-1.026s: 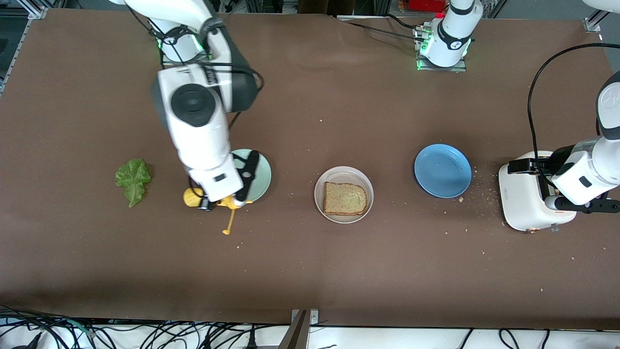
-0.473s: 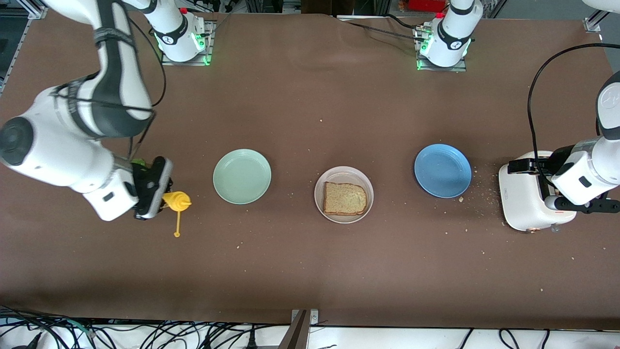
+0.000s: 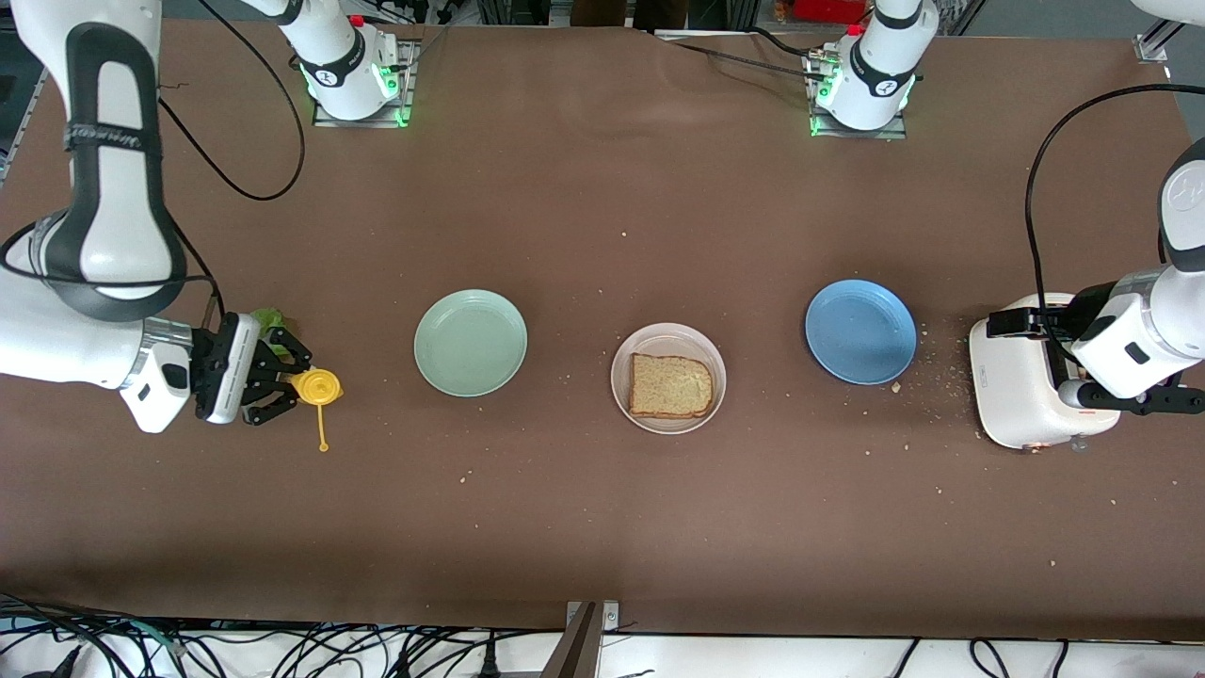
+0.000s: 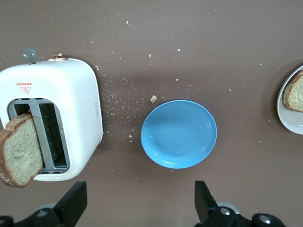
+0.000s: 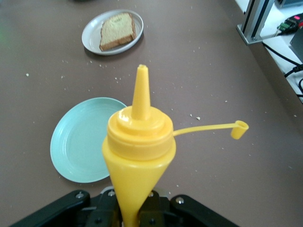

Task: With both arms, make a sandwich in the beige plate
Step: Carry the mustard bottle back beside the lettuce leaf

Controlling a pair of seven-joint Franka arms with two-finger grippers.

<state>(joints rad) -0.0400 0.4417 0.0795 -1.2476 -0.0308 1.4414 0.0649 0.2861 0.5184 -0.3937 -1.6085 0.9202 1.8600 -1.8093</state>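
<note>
**Ana:** Front view puts the right gripper (image 3: 282, 381) at the right arm's end of the table, its fingers clamped on the yellow squeeze bottle (image 3: 315, 387). The lettuce leaf (image 3: 267, 318) peeks out just beside the gripper, mostly hidden by it. In the right wrist view the bottle (image 5: 138, 156) is upright, spout bare, cap (image 5: 239, 129) dangling on its tether.

**Ben:** And the beige plate (image 3: 668, 378)?

**Ana:** Mid-table, between the mint-green plate (image 3: 471, 342) and the blue plate (image 3: 860, 330), with one bread slice (image 3: 669, 386) lying in it. So the sandwich is only begun; a judgement, but the bottle step looks to be in hand, with leaf and top slice yet to come.

**Ben:** The left arm?

**Ana:** Left gripper (image 4: 137, 208) hovers with fingers spread wide, holding nothing, over the table by the white toaster (image 4: 52, 125) at the left arm's end. A second bread slice (image 4: 19, 149) sticks out of a slot.

**Ben:** Next move?

**Ana:** Probably set the bottle down clear of the leaf, then pinch the leaf lightly and carry it to the plate. The other hand needs to line up on the standing slice.

**Ben:** Any writing?

**Ana:** A red warning triangle label (image 4: 24, 87) on the toaster top; its words are too small to read.
</note>
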